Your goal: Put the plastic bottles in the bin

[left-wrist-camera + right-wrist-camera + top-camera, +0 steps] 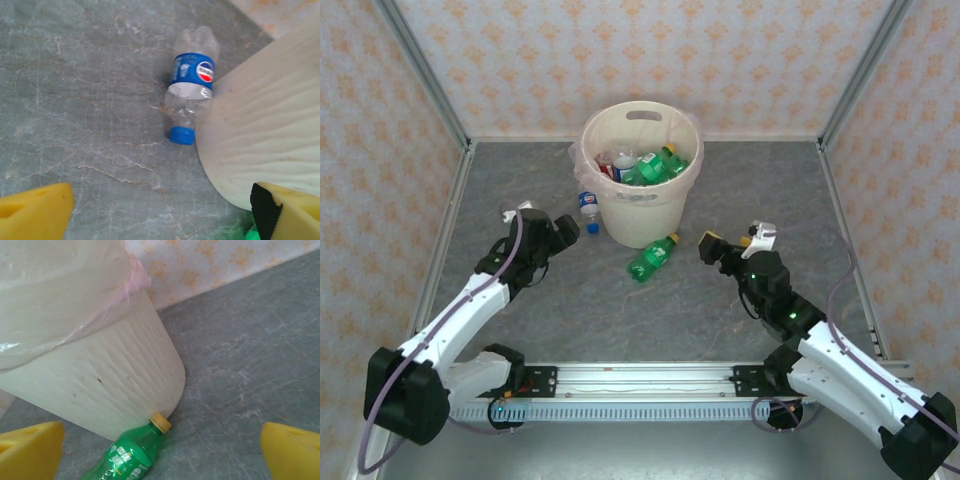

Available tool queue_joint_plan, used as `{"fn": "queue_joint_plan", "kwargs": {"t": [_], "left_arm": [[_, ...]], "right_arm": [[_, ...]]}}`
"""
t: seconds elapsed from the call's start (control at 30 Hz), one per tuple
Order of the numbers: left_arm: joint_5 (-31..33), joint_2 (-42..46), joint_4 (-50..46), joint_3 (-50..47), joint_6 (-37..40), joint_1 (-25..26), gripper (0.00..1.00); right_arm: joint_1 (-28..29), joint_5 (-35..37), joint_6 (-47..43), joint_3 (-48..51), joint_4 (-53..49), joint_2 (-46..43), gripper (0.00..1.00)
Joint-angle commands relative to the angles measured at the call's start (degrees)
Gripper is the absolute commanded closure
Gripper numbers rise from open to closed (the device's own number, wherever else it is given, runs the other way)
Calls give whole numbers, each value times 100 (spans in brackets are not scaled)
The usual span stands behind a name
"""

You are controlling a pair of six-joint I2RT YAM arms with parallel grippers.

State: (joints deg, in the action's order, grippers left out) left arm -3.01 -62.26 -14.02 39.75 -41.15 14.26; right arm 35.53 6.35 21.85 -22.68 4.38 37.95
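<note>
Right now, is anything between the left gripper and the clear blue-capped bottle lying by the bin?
Nothing visible. The left gripper is open, and bare table lies between it and the clear bottle. The bin wall sits right beside the bottle's cap end on one side, which may crowd a finger there.

Here's the grey, marble-veined worktop, and standing upright on it toward the far side is the cream bin. Lying flat on that surface, 2 in all: a clear bottle with blue cap and label on the bin's left, hard against its wall, and a green bottle at the bin's near side, its yellow cap touching the foot of the bin.
</note>
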Motion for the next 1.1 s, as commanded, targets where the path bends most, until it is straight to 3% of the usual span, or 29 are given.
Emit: {"fn": "queue_joint_plan", "kwargs": {"t": [0.0,0.17,0.3,0.7,1.07], "left_arm": [[-791,-411,521,212,414,-357,8],[-2163,-1501,1162,555,722,-1069,6],[-2719,-2381,1458,1030,966,-1322,6],[-3319,-4932,743,3046,1466,-1356,11],[-3462,-5569,449,3682,1696,-1358,13]], "right_arm": [[-20,-340,171,478,1075,-60,0],[-20,-544,46,752,1465,-60,0],[-20,-712,160,1036,1862,-2,0],[-20,-489,348,1032,1662,123,0],[-28,-433,369,1019,1674,243,0]]}}
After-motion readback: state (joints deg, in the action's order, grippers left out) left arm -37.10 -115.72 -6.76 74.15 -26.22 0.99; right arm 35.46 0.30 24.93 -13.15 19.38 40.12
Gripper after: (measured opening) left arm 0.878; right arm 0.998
